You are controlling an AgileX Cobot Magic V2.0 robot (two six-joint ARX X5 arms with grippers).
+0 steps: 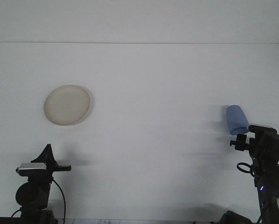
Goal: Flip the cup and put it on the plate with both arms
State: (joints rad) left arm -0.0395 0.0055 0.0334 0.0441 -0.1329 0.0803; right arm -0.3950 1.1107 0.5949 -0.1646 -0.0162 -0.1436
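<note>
A light blue cup [235,117] lies on its side at the right of the white table, its open end toward me. My right gripper [246,136] is low, right at that near end and covers only a little of the cup's rim; the arm's own wrist hides how it stands. A round cream plate [67,105] lies flat at the left, with nothing on it. My left gripper [47,153] rests low at the front left, well short of the plate, its fingers together in a single point and holding nothing.
The white table [153,93] runs back to a far edge near the top of the view, with a pale wall behind it. Black cables run from both arms' wrists at the front edge.
</note>
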